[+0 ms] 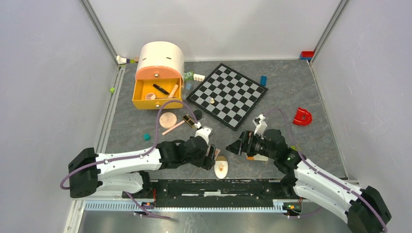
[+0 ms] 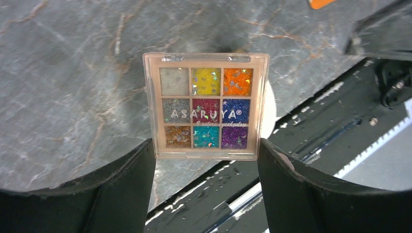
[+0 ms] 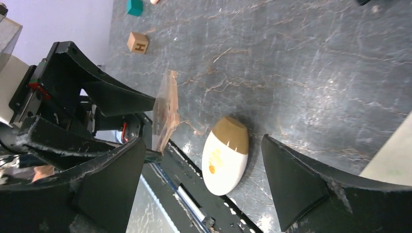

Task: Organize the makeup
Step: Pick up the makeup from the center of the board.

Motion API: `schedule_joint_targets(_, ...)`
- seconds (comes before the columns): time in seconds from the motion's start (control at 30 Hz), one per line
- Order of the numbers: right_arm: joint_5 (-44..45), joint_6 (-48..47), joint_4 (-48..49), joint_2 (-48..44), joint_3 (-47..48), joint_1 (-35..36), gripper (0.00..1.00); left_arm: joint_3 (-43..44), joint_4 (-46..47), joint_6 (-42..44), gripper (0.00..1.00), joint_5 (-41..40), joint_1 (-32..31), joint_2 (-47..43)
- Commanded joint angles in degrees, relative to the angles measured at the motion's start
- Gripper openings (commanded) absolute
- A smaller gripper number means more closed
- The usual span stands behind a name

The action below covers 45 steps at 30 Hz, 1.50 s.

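Item: eyeshadow palette (image 2: 206,107), side edges clamped in my left hand (image 2: 206,147). My right hand (image 3: 203,143) open, over cream oval (image 3: 226,155). Handling: pass to my right hand.

Robot test cell, lab-type. Plain white panel walls (image 1: 48,73) on aluminium posts (image 1: 99,29) box in a grey stone-pattern counter (image 1: 301,92) on three sides. Left arm (image 1: 127,162) and right arm (image 1: 323,180) are bolted to a black rail (image 1: 218,187) at the near edge. Loose props: chessboard (image 1: 228,94), toy bricks (image 1: 306,54).
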Motion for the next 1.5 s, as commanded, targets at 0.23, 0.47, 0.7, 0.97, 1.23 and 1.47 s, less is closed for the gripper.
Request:
schedule_joint_targets(0.23, -3.09, 7.92, 14.09, 5.81, -2.52, 4.42, 0.91, 3.28, 7.85, 4.33, 0.63, 3.43, -4.95, 5.80)
schedule_joint_targets(0.47, -1.72, 8.47, 14.17, 8.39, -2.52, 7.34, 0.83, 4.36, 8.15, 4.40, 0.63, 2.66, -5.82, 6.42)
schedule_joint_targets(0.7, -2.67, 10.36, 17.49, 10.71, -3.40, 8.94, 0.70, 4.37, 8.15, 4.73, 0.63, 2.38, -5.93, 6.09)
schedule_joint_targets(0.97, -4.05, 12.06, 22.30, 11.70, -4.34, 9.78, 0.44, 4.09, 8.15, 4.75, 0.63, 2.05, -6.10, 5.87)
schedule_joint_targets(1.23, -3.76, 12.12, 22.80, 11.63, -5.19, 9.91, 0.15, 4.17, 8.06, 5.02, 0.64, 1.51, -6.09, 4.98)
schedule_joint_targets(1.47, -2.74, 11.77, 21.08, 9.77, -5.13, 9.91, 0.06, 4.59, 7.32, 4.73, 0.85, -0.52, -6.04, 2.12)
